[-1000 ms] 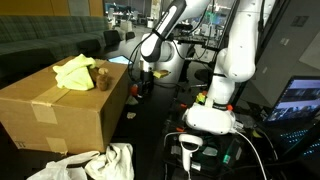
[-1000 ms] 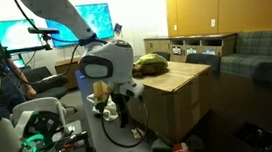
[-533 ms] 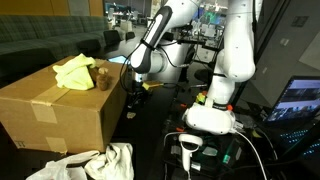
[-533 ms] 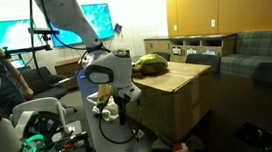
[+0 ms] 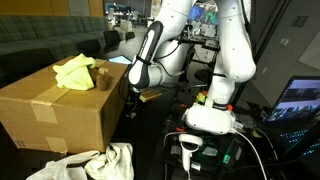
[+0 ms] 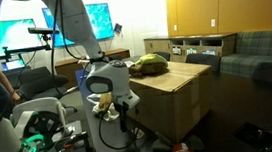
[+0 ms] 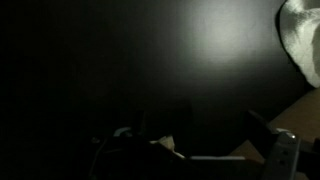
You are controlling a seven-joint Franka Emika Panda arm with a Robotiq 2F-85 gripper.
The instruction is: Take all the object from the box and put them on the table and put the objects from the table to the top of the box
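On top of the box [image 5: 55, 115]: cloth [image 5: 73, 70] and toy [image 5: 103, 77], side by side. Close beside the box, below its top: hand [image 5: 128, 102]. Before the box, lower: second cloth [image 5: 100, 162].

Your box [image 5: 55, 115] reads plain brown cardboard with paler tan tape strips. You've got a bright yellow cloth [image 5: 75, 72] and a small brown toy [image 5: 102, 78]; the same cloth goes olive-yellow in an exterior view [image 6: 153, 62]. White cloth [image 5: 112, 160], no pattern. Table [image 7: 120, 60] is near black in your wrist view, with a white patch [image 7: 300, 30] and a tan cardboard corner. Arm [image 5: 228, 60]: white shells, black joints. Background: cyan-blue monitor [image 6: 95, 20], honey-yellow wood panels [image 6: 204, 4], grey-green sofa [image 6: 264, 49] with a faint check.
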